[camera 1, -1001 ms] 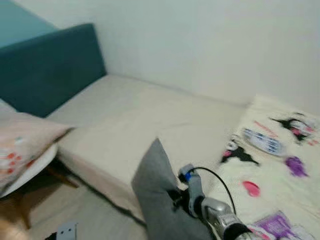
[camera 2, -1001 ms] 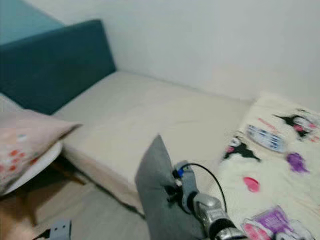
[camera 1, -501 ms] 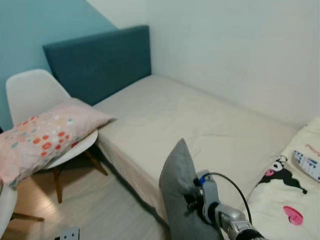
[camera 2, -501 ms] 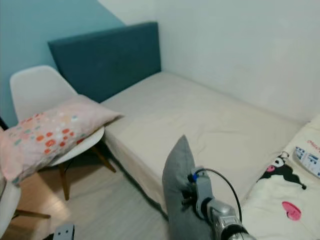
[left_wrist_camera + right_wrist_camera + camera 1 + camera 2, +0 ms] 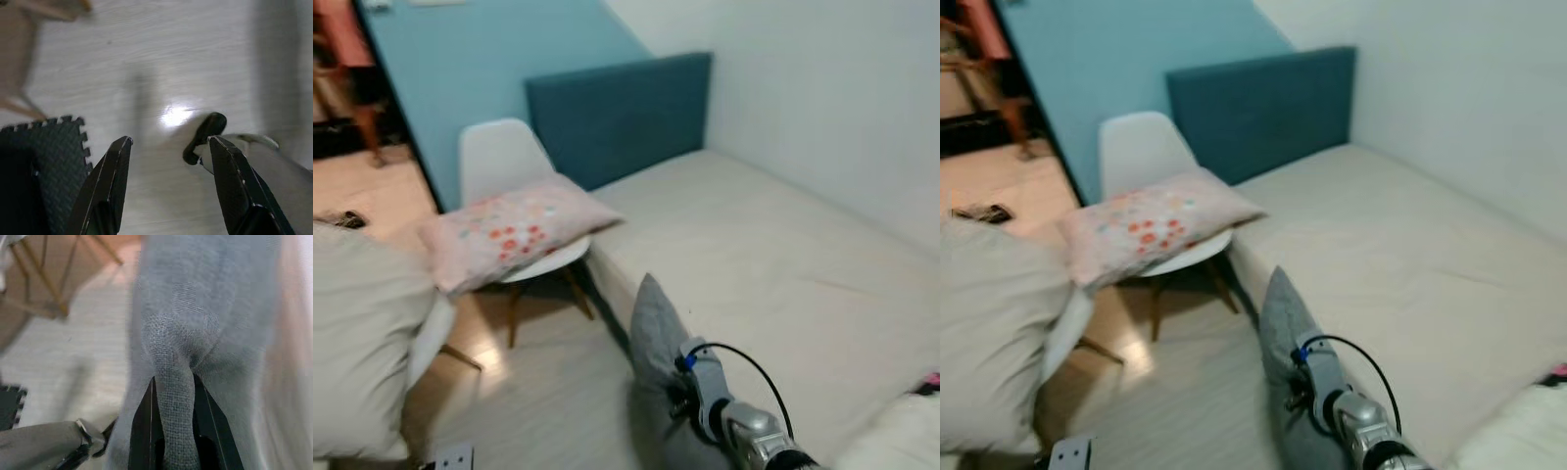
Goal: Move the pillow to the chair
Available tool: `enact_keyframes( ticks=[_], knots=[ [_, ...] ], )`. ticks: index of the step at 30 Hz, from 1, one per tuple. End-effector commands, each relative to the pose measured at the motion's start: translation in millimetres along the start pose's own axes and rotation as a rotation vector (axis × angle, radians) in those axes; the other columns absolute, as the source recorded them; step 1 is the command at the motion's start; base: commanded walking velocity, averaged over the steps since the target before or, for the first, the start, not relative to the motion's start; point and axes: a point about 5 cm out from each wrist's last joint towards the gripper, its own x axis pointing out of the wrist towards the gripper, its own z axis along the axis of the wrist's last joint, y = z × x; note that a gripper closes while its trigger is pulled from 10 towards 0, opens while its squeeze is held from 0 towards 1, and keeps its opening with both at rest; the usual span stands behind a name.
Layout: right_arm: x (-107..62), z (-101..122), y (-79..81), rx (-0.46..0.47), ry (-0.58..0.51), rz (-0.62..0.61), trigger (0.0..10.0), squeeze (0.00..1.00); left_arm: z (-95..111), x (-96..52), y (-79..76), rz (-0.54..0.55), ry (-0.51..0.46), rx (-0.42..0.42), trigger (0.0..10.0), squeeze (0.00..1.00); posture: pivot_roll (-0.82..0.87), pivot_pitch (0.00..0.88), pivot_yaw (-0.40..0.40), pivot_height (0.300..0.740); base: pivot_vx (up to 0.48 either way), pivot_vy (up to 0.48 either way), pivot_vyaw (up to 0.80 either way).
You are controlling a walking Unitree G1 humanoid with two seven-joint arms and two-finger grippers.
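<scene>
A grey pillow (image 5: 651,328) hangs upright beside the bed's edge, with my right gripper (image 5: 677,390) shut on it from the side. The right wrist view shows the black fingers (image 5: 144,426) pinching a fold of the grey fabric (image 5: 195,308). A white chair (image 5: 497,157) stands by the teal headboard, ahead and to the left, with a pink floral pillow (image 5: 509,230) lying across its seat. In the left wrist view my left gripper (image 5: 168,142) is open above the wooden floor, holding nothing.
The cream bed (image 5: 793,245) runs along the right wall, with a teal headboard (image 5: 617,113) at its far end. A large beige cushion (image 5: 362,343) rests on another seat at near left. A black foam mat (image 5: 44,156) lies on the floor (image 5: 538,392).
The camera has swung left: the chair with the floral pillow has shifted toward the middle, and the patterned blanket has mostly left the picture. My right gripper still holds the grey pillow.
</scene>
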Motion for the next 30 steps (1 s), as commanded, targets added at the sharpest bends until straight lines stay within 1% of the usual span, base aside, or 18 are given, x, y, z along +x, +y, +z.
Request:
enact_keyframes(
  ticks=[1, 3, 5, 6, 8, 12, 13, 14, 15, 16, 17, 19, 23, 28, 30],
  knots=[
    [0.2, 0, -1.5, 0.011, 0.002, -0.025, 10.0, 0.0, 0, -0.3, 1.9, -0.002, -0.004, 0.002, 10.0, 0.0, 0.12, 0.0, 0.022, 0.74, 0.0, 0.0, 0.76],
    [-3.7, -11, -5.4, 0.023, 0.04, -0.07, 10.0, 0.0, 1, -0.3, 2.1, -0.008, -0.014, -0.002, 10.0, 0.0, 0.12, 0.0, 0.026, 0.74, 0.0, 0.0, 0.76],
    [-5.0, -14, -6.6, 0.032, 0.05, -0.084, 10.0, 0.0, 1, -0.2, 2.2, -0.01, -0.016, -0.001, 10.0, 0.0, 0.12, 0.0, 0.026, 0.74, 0.0, 0.0, 0.76],
    [-6.7, -19, -7.9, 0.076, 0.055, -0.101, 10.0, 0.0, 2, -0.2, 2.0, -0.014, -0.018, 0.0, 10.0, 0.0, 0.12, 0.0, 0.029, 0.74, 0.0, 0.0, 0.76],
    [-9.5, -27, -9.4, 0.128, 0.068, -0.125, 10.0, 0.0, 3, 0.0, 1.2, -0.019, -0.021, 0.001, 10.0, 0.0, 0.12, 0.0, 0.029, 0.74, 0.0, 0.0, 0.76],
    [-12.8, -36, -10.6, 0.164, 0.091, -0.148, 10.0, 0.0, 4, 0.2, 0.3, -0.023, -0.023, 0.003, 10.0, 0.0, 0.12, 0.0, 0.031, 0.74, 0.0, 0.0, 0.76],
    [-15.7, -44, -10.7, 0.196, 0.112, -0.165, 10.0, 0.0, 4, 0.4, -0.5, -0.026, -0.024, 0.004, 10.0, 0.0, 0.12, 0.0, 0.033, 0.74, 0.0, 0.0, 0.76],
    [-15.7, -44, -10.7, 0.196, 0.112, -0.165, 10.0, 0.0, 4, 0.4, -0.5, -0.026, -0.024, 0.004, 10.0, 0.0, 0.12, 0.0, 0.033, 0.74, 0.0, 0.0, 0.76],
    [-17.9, -50, -10.7, 0.219, 0.128, -0.178, 10.0, 0.0, 5, 0.4, -1.1, -0.028, -0.025, 0.004, 10.0, 0.0, 0.11, 0.0, 0.033, 0.74, 0.0, 0.0, 0.76],
    [-22.0, -60, -10.8, 0.259, 0.156, -0.208, 10.0, 0.0, 5, 0.5, -2.2, -0.038, -0.028, -0.005, 10.0, 0.0, 0.11, 0.0, 0.033, 0.74, 0.0, 0.0, 0.76],
    [-22.0, -60, -10.8, 0.259, 0.156, -0.208, 10.0, 0.0, 5, 0.5, -2.2, -0.038, -0.028, -0.005, 10.0, 0.0, 0.11, 0.0, 0.033, 0.74, 0.0, 0.0, 0.76],
    [-27.1, -72, -11.2, 0.305, 0.186, -0.247, 10.0, 0.0, 6, 0.5, -4.1, -0.054, -0.035, -0.014, 10.0, 0.0, 0.11, 0.0, 0.033, 0.74, 0.0, 0.0, 0.76],
    [-29.8, -77, -12.3, 0.311, 0.203, -0.271, 10.0, 0.0, 8, 0.7, -6.5, -0.068, -0.05, -0.004, 10.0, 0.0, 0.11, 0.0, 0.031, 0.74, 0.0, 0.0, 0.76],
    [-29.7, -77, -12.5, 0.304, 0.205, -0.272, 10.0, 0.0, 10, 0.9, -7.6, -0.067, -0.06, 0.008, 10.0, 0.0, 0.11, 0.0, 0.03, 0.74, 0.0, 0.0, 0.76],
    [-28.2, -70, -15.7, 0.281, 0.188, -0.278, 10.0, 0.0, 12, 1.1, -7.6, -0.056, -0.069, 0.023, 10.0, 0.0, 0.11, 0.0, 0.032, 0.74, 0.0, 0.0, 0.76]
  ],
)
